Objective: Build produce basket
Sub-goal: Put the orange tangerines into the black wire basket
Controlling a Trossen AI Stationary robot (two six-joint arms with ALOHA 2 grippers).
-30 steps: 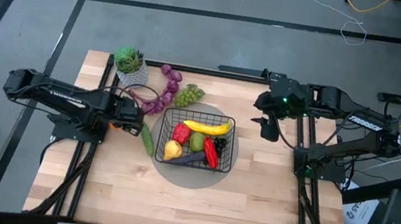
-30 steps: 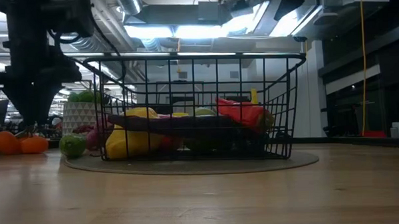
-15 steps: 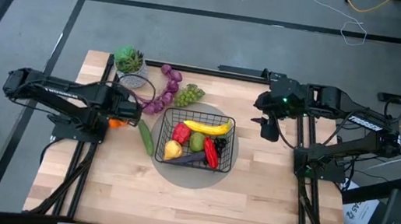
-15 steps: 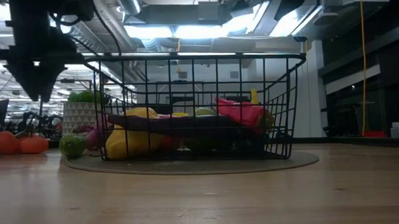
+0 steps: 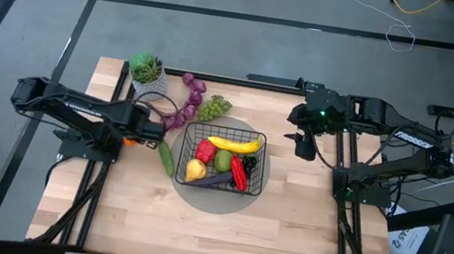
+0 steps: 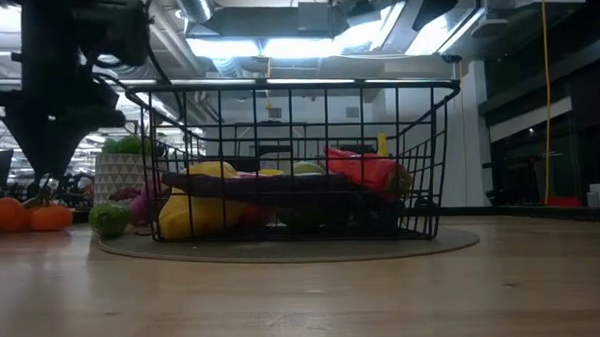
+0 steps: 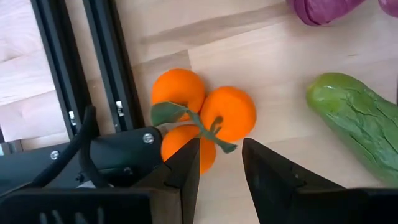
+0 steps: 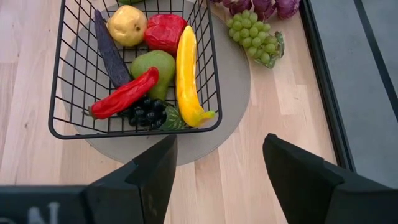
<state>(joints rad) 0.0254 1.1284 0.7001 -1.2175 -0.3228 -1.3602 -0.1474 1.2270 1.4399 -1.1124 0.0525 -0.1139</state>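
Observation:
The black wire basket point(image 5: 264, 163) stands on a round grey mat point(image 5: 216, 201) at the table's middle. It holds a banana point(image 8: 185, 68), a pear, red peppers, an aubergine, a yellow fruit and black grapes. Left of it, a cluster of three oranges point(image 7: 205, 112) with a green leaf lies on the table, and a cucumber point(image 5: 167, 157) lies beside the basket. My left gripper point(image 7: 221, 146) hovers open just above the oranges point(image 6: 26, 214), pointing steeply down. My right gripper point(image 8: 221, 143) hangs open, high over the table's far right, looking down at the basket.
Purple onions point(image 5: 187, 104) and green grapes point(image 5: 217, 105) lie on the table behind the basket. A white pot with a green plant point(image 5: 147, 71) stands at the far left. Black frame rails point(image 7: 99, 56) run close beside the oranges. Bare wood lies along the near edge.
My left gripper rose from above the oranges, then came back down over them, tipping more steeply downward. Its fingers kept the same gap. The oranges have not moved.

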